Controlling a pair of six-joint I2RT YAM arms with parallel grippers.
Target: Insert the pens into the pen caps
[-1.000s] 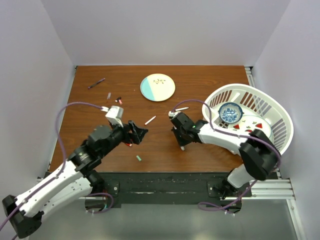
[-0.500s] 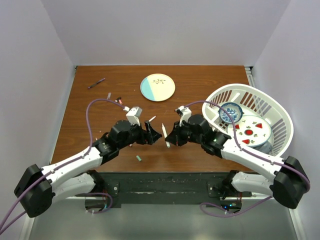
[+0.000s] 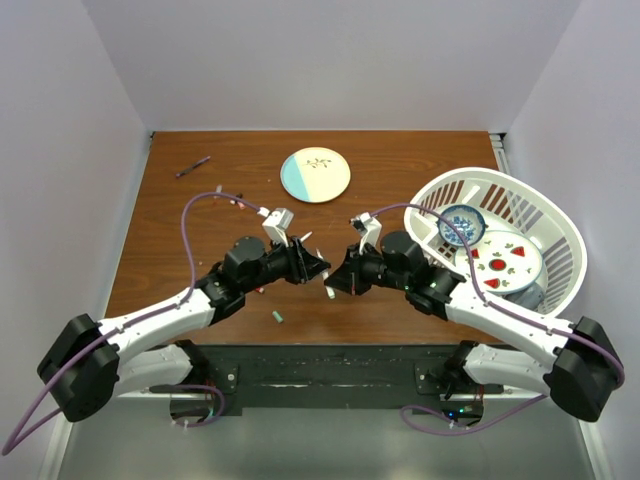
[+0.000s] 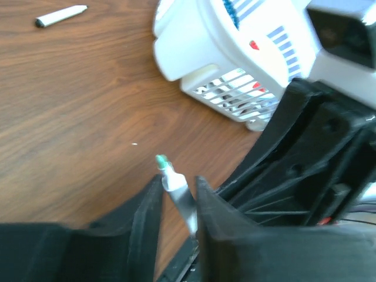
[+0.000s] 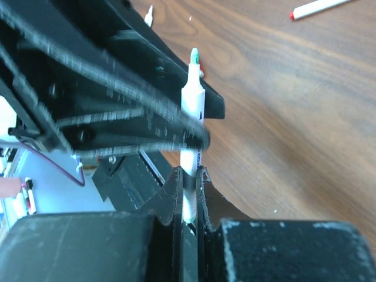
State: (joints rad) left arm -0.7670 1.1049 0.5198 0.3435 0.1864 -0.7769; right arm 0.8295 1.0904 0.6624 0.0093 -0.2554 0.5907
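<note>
We are watching the left gripper [image 3: 321, 269] narrowing. A second ago it was spread wide and well apart from the right gripper [image 3: 335, 282]. Now the 2 are meeting nose to nose above the middle of the table [image 3: 400, 160], and its fingers [image 4: 147, 211] are flanking the white pen [image 5: 192, 88]. We cannot tell whether they are pinching it yet or only closing in. The right gripper is pressing its jaws together on the pen's barrel and holding it above the table, green tip bare. We are judging this a handover or regrip rather than a capping: neither claw is showing a cap, and the green cap [image 3: 278, 317] is lying alone near the front edge.

From above, the pen is plainly showing between the 2 claws. In the right wrist view, black fingers are blocking most of the scene, and a red-ended pen [image 5: 320, 7] is being cut off by the frame edge.
</note>
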